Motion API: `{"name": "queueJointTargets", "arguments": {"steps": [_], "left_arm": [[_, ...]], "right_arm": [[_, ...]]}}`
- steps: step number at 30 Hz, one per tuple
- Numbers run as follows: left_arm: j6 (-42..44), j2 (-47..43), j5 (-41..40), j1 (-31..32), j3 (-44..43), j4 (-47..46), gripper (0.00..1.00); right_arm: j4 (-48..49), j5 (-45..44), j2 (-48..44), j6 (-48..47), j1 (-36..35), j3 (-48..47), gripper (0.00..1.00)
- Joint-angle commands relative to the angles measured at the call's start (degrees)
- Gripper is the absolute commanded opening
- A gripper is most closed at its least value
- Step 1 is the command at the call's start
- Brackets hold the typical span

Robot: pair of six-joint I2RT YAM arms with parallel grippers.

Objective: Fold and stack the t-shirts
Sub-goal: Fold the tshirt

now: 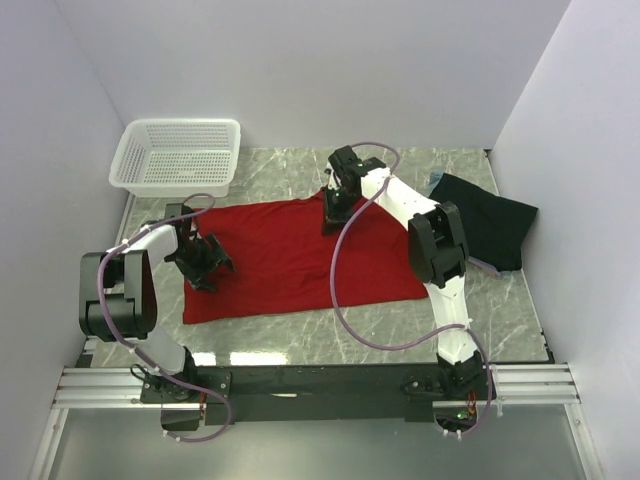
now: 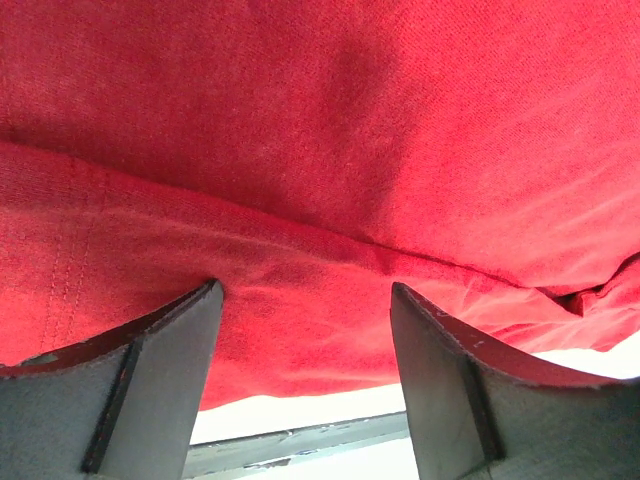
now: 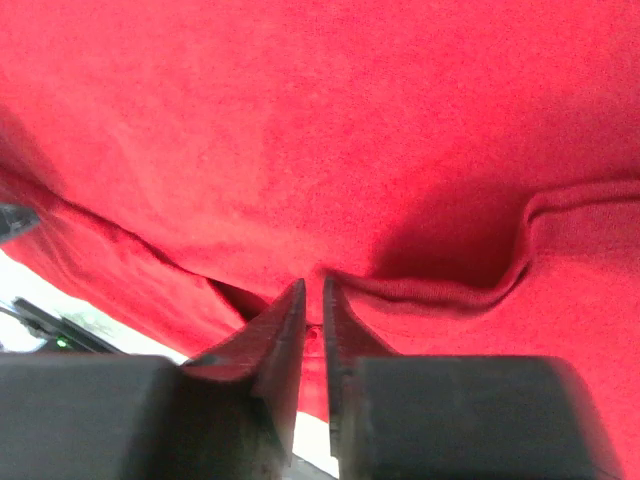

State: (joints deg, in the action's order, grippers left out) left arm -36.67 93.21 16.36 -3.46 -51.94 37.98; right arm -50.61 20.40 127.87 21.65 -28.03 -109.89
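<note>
While low, jaws on red t-shirt (image 1: 280,265)

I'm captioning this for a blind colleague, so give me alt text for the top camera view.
A red t-shirt lies spread on a marble table, the left gripper at its left edge and the right gripper at its far edge. A black t-shirt lies to the right, a white mesh basket at the far left.
</note>
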Motion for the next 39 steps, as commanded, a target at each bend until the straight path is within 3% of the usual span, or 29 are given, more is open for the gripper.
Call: {"name": "queueJointTargets", "arguments": {"steps": [1,7,11,22,28,34,39], "left_arm": [[0.8,1.3,-4.2,0.4,0.9,-1.9,0.76],[-0.6,-3.8,-8.5,0.4,-3.7,1.6,0.78],[-0.3,-6.8,-11.3,0.4,-6.6,3.2,0.79],[-3.1,-2.0,0.4,0.7,1.7,-8.6,0.8],[-2.3,-0.3,-2.3,-2.2,4.9,-8.4,0.82],[-1.0,-4.9,-4.2,-6.9,9.0,-7.1,0.83],[-0.9,-8.1,-5.2,-7.3,10.5,-6.2,0.83]], "right_arm": [[0.0,2.4,0.3,-1.1,-0.8,-3.4,0.28],[-2.0,-2.5,-3.8,-0.6,1.0,-3.7,0.48],[0.3,-2.5,-9.8,-0.1,4.8,3.2,0.57],[6.9,-5.3,-18.0,-2.8,10.4,27.6,0.57],[9.1,-6.9,-16.9,-1.3,11.4,32.4,0.56],[7.0,-9.1,-15.6,-0.4,11.6,34.4,0.54],[4.7,-10.6,-16.6,1.7,11.5,38.3,0.53]]}}
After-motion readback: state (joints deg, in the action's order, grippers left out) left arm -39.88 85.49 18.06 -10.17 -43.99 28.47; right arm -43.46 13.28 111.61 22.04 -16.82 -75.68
